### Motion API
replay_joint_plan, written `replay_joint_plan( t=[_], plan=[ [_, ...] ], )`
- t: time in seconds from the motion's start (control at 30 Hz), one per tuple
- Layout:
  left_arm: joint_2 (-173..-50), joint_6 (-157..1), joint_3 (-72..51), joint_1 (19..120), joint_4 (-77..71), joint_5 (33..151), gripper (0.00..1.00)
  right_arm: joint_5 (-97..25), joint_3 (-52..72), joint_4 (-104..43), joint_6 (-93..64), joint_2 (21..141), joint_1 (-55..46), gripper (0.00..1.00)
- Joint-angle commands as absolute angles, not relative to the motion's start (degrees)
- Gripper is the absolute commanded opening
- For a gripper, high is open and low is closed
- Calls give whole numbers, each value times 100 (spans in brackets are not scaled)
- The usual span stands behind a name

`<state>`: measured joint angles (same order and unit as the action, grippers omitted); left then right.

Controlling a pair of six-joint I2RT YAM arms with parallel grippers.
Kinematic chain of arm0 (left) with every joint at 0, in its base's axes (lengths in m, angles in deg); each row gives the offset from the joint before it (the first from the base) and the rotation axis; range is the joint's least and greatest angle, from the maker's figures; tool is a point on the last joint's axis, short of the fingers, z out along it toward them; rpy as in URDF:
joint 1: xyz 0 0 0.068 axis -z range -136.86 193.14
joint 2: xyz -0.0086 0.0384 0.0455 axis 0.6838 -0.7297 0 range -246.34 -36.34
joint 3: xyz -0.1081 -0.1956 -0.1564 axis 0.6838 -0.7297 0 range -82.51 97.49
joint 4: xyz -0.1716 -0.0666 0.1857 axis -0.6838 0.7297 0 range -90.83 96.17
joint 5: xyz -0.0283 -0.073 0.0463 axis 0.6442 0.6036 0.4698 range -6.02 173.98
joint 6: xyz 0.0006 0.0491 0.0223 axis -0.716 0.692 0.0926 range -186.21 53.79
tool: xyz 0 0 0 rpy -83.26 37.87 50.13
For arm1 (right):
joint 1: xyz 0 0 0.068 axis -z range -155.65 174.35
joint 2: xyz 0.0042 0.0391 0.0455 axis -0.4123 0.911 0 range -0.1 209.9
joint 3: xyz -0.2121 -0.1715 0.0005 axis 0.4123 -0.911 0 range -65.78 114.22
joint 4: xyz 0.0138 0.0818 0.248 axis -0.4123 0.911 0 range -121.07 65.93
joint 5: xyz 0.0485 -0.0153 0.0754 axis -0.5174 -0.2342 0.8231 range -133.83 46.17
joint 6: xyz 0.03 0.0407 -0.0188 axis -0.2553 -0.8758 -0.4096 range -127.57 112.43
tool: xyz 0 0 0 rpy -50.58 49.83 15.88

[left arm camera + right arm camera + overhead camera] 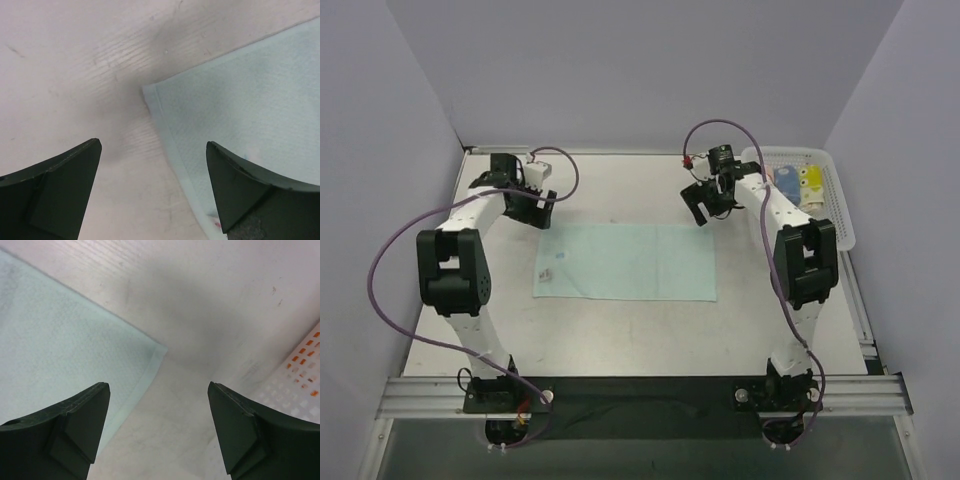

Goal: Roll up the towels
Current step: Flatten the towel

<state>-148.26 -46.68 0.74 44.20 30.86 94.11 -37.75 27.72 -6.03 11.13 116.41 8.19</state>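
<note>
While left gripper (153,144) gapes, mint towel (625,260) flat

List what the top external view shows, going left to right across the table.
left gripper → mint-green towel → right gripper → white slotted basket

Worktop (620,330): pale, matte, faintly scuffed, spread before you.
Back wall (640,70): plain lilac-grey, facing you.
Left wall (370,150): same colour, flanking you.
Right wall (910,120): likewise.
Light: soft and even.
</note>
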Motion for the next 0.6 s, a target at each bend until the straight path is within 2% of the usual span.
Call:
replay_joint_plan(
  t=[0.0, 0.13, 0.2, 0.23, 0.3, 0.33, 0.4, 0.43, 0.57],
  plan=[
    [-13453, -5012, 22, 4025, 3257, 10145, 97, -3199, 2801, 380, 1326, 10529, 792, 82],
    [-12670, -5582, -366, 3682, 3553, 10875, 97, -2934, 2125, 839, 1291, 9940, 652, 82],
    [-12459, -5261, -489, 3655, 3958, 11051, 96, -2846, 1608, 935, 1204, 9650, 572, 70],
    [-12406, -4980, -690, 3655, 4300, 11139, 87, -2854, 1448, 962, 1107, 9597, 476, 62],
    [-12370, -4864, -945, 3699, 4548, 11123, 69, -2767, 1106, 1015, 835, 9491, 431, 54],
    [-12353, -4872, -1086, 3699, 4628, 10992, 45, -2714, 1008, 1015, 756, 9465, 396, 46],
    [-12344, -4837, -1491, 3725, 4672, 10956, 27, -2678, 798, 1024, 536, 9464, 352, 38],
    [-12353, -4837, -1596, 3743, 4672, 10877, 15, -2687, 753, 1015, 492, 9490, 335, 31],
    [-12519, -4863, -2019, 3918, 4690, 10718, 6, -2704, 533, 998, 237, 9710, 273, 21]
  ],
)
